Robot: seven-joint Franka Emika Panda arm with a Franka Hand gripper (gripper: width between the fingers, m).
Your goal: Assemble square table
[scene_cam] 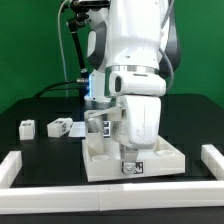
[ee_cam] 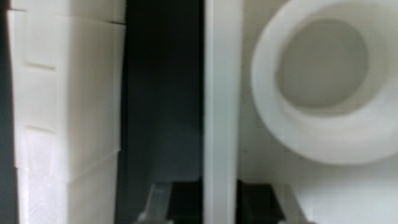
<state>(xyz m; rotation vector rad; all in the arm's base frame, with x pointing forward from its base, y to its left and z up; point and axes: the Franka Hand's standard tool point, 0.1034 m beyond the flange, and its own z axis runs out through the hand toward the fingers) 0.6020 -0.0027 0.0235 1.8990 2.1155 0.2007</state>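
Note:
The square table's white panel point(scene_cam: 100, 160) lies on the dark table, raised rim up, with a black-white tag point(scene_cam: 130, 167) on its near side. My gripper point(scene_cam: 132, 150) reaches down into it. In the wrist view a thin white wall of the panel point(ee_cam: 219, 90) runs between my two dark fingers point(ee_cam: 175, 203), which stand on either side of it; the gripper point(ee_cam: 219, 200) is opening to let go of that wall. A round socket point(ee_cam: 329, 65) shows beside it. Two small white leg blocks point(scene_cam: 27, 127) point(scene_cam: 60, 126) lie at the exterior view's left. Another white part point(scene_cam: 98, 124) stands at the panel's far edge.
Long white border bars frame the work area at the exterior view's left point(scene_cam: 10, 167), right point(scene_cam: 212, 160) and front point(scene_cam: 100, 203). A white block face point(ee_cam: 63, 130) fills one side of the wrist view. The arm's body hides the panel's far right part.

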